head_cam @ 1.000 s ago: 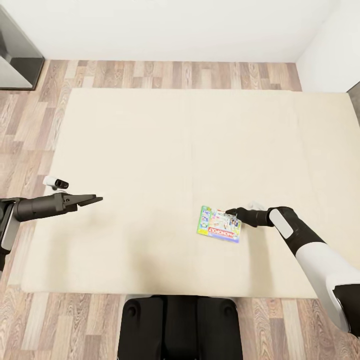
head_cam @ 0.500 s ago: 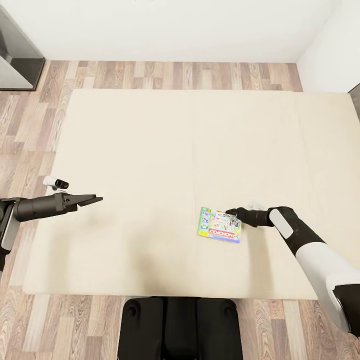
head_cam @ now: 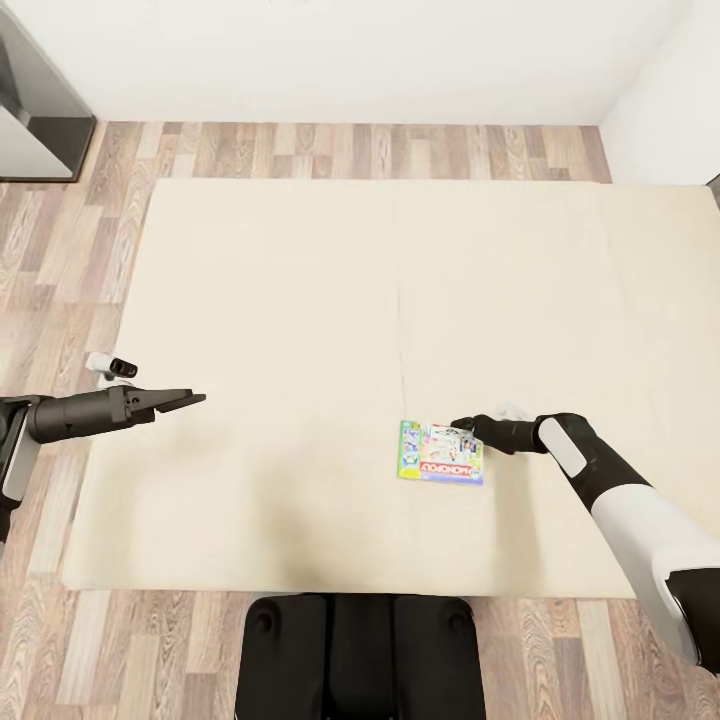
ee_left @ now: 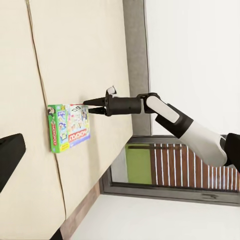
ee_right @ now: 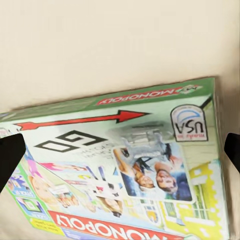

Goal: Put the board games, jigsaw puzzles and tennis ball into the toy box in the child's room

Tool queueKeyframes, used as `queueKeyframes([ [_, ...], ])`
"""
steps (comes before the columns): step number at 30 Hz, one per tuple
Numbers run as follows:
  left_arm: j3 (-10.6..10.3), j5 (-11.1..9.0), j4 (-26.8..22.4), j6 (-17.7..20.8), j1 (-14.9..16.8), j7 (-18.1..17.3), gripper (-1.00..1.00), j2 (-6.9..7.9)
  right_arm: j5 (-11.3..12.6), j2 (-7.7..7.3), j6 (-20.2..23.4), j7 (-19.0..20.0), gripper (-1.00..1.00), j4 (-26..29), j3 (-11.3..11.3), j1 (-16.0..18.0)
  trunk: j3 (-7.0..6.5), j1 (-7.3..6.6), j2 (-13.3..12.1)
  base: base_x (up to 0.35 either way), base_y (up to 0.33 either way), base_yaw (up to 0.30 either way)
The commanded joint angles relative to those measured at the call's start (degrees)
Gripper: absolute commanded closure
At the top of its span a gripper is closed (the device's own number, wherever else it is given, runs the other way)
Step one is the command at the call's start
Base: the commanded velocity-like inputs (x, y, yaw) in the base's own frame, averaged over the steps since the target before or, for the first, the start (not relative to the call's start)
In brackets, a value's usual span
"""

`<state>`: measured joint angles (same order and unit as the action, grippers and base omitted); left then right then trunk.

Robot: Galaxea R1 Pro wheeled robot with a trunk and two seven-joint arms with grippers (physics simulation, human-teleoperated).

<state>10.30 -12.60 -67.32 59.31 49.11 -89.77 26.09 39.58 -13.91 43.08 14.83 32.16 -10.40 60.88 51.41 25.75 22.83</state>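
A colourful Monopoly board game box (head_cam: 440,455) lies flat on a wide cream surface (head_cam: 400,280), toward its near right side. My right gripper (head_cam: 462,425) is open and hovers at the box's far right corner. In the right wrist view the box (ee_right: 120,170) spreads under the gripper (ee_right: 121,155), with a dark fingertip (ee_right: 10,160) at each side. The left wrist view shows the box (ee_left: 69,127) with the right gripper (ee_left: 95,106) at its edge. My left gripper (head_cam: 190,399) is open and empty over the surface's left edge. The toy box, puzzles and tennis ball are out of view.
Wood floor (head_cam: 350,150) rings the cream surface. A grey cabinet (head_cam: 35,110) stands at the far left against the white wall, and another wall corner (head_cam: 670,90) juts in at the far right. My dark base (head_cam: 360,655) is at the near edge.
The whole head view has shifted slightly, so the cream surface and box sit a little differently in the picture. Both arms hold the same pose.
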Motion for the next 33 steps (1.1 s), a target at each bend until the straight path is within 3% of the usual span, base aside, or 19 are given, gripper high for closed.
queueKeyframes([
  [1, 0.0, 0.0, 0.0, 0.6, 0.0, -0.2, -1.00, 0.02, -0.2, -0.06, 0.1, 0.3, -1.00, 0.0, -0.2, 0.0, 0.06, 0.03, 0.1, 0.000, 0.042, 0.000],
  [33, 0.0, 0.0, 0.0, 0.6, 0.0, -0.2, -1.00, 0.02, -0.3, -0.06, 0.1, 0.3, -1.00, 0.1, -0.2, 0.0, 0.06, 0.03, 0.1, 0.000, 0.060, 0.000],
])
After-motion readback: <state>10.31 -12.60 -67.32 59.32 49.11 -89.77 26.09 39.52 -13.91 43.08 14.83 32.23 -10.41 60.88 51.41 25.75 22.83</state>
